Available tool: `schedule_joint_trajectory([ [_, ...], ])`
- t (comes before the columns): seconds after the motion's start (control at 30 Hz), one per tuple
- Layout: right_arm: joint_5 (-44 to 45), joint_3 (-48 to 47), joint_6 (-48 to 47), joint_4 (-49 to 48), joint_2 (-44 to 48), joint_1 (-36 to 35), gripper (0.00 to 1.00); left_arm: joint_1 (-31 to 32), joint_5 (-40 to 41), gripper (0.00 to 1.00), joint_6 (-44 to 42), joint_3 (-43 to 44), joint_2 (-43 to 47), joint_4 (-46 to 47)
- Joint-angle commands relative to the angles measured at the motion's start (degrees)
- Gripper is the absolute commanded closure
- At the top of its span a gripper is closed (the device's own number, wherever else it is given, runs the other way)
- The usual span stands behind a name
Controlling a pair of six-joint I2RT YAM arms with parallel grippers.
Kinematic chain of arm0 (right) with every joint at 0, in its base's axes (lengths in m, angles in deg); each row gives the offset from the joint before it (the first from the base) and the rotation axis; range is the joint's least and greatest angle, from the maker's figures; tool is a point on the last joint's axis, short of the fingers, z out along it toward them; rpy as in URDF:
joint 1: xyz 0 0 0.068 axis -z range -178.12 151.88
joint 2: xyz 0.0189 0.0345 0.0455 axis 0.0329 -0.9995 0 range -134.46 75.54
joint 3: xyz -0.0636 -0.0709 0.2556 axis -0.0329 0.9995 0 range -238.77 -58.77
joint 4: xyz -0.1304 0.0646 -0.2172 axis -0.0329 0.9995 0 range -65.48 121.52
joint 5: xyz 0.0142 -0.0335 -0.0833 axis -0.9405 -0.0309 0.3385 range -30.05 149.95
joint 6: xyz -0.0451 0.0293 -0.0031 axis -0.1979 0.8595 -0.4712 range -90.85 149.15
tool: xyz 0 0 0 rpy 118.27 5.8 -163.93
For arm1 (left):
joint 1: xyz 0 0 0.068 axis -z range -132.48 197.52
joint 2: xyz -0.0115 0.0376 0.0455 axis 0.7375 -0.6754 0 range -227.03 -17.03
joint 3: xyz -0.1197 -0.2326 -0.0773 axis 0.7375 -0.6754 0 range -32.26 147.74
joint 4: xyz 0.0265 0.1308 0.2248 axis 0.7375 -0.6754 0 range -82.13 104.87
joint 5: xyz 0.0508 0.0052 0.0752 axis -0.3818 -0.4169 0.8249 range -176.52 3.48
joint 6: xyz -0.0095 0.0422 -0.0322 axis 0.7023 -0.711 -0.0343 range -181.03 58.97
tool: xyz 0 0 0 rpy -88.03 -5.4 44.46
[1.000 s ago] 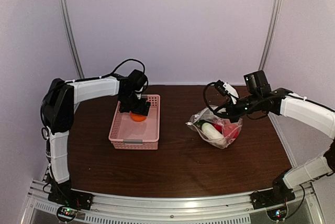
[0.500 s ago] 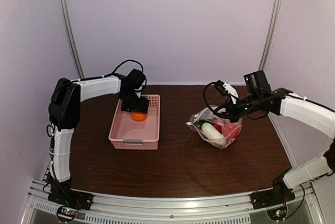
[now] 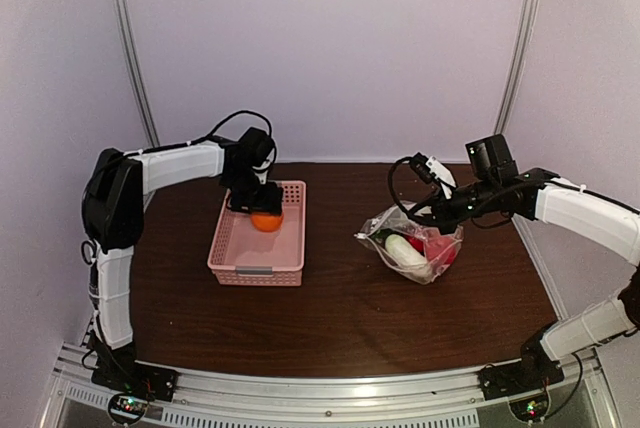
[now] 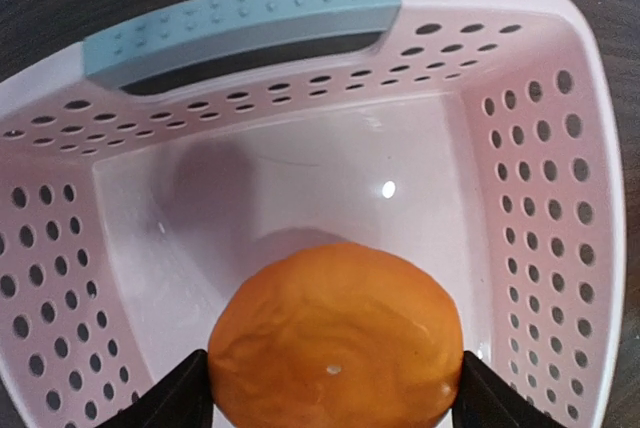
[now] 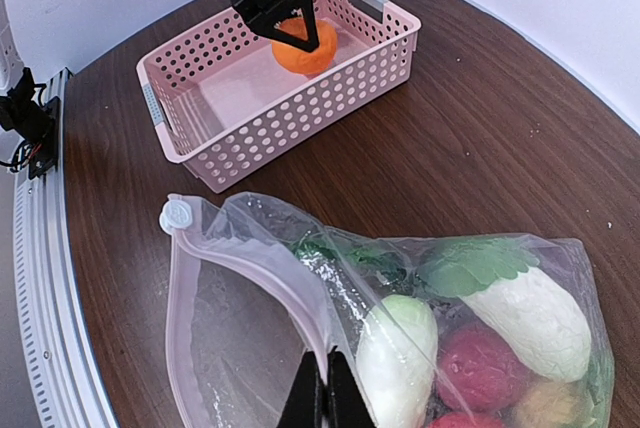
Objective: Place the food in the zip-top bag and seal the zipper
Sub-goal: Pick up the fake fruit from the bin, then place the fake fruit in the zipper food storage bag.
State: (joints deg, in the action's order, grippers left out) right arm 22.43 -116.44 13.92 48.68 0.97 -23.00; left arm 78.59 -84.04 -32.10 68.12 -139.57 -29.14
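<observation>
An orange toy fruit (image 3: 266, 221) (image 4: 335, 338) sits in the pink basket (image 3: 255, 270) near its far end. My left gripper (image 3: 260, 206) (image 4: 335, 376) reaches down into the basket, its black fingers pressed against both sides of the fruit. The zip-top bag (image 3: 415, 248) (image 5: 250, 338) lies right of centre with its mouth gaping towards the basket. Inside are a whitish-and-green piece (image 5: 535, 313), a pale one (image 5: 400, 348), a red one (image 5: 480, 363) and a yellowish one (image 5: 545, 403). My right gripper (image 3: 428, 218) (image 5: 325, 388) is shut on the zipper (image 5: 260, 258) edge, holding it up.
The basket has a grey-blue handle (image 4: 240, 13) on its near end. The zipper's round slider (image 5: 176, 215) rests at the end of the bag's mouth. Dark brown table (image 3: 340, 318) lies between basket and bag. Metal rails (image 3: 300, 388) run along the near edge.
The left gripper's fingers have closed in onto the orange fruit, and the arm has shifted slightly towards the basket's far end. The right arm and the bag have not moved.
</observation>
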Motion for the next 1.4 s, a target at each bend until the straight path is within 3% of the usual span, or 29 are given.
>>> schedule_joint_trajectory([
  [0.0, -0.48, 0.5, -0.63, -0.7, -0.13, 0.06, 1.0, 0.57, -1.48, 0.32, 2.17, -2.87, 10.47, 0.15],
  [0.3, -0.03, 0.45, 0.19, -1.13, -0.49, 0.06, 1.0, 8.85, -16.08, 0.33, 1.11, -12.91, 24.7, 18.14],
  [0.53, 1.8, -1.17, 2.41, -1.11, 0.24, 0.13, 1.0, 19.74, -26.16, 0.34, -0.78, -14.59, 26.47, 32.72],
  [0.7, 2.97, -4.89, 5.3, -0.51, -1.45, 0.1, 1.0, 23.71, -30.18, 0.36, 1.82, -14.36, 25.51, 38.62],
  [1.03, 2.84, -17.46, 8.22, 5.09, -8.33, 0.06, 1.0, 25.69, -28.14, 0.38, 6.54, -15.62, 23.75, 43.65],
  [1.37, 2.4, -13.04, 8.49, 3.93, -5.36, 0.08, 1.0, 26.37, -25.6, 0.41, 15.36, -16.95, 18.42, 51.52],
])
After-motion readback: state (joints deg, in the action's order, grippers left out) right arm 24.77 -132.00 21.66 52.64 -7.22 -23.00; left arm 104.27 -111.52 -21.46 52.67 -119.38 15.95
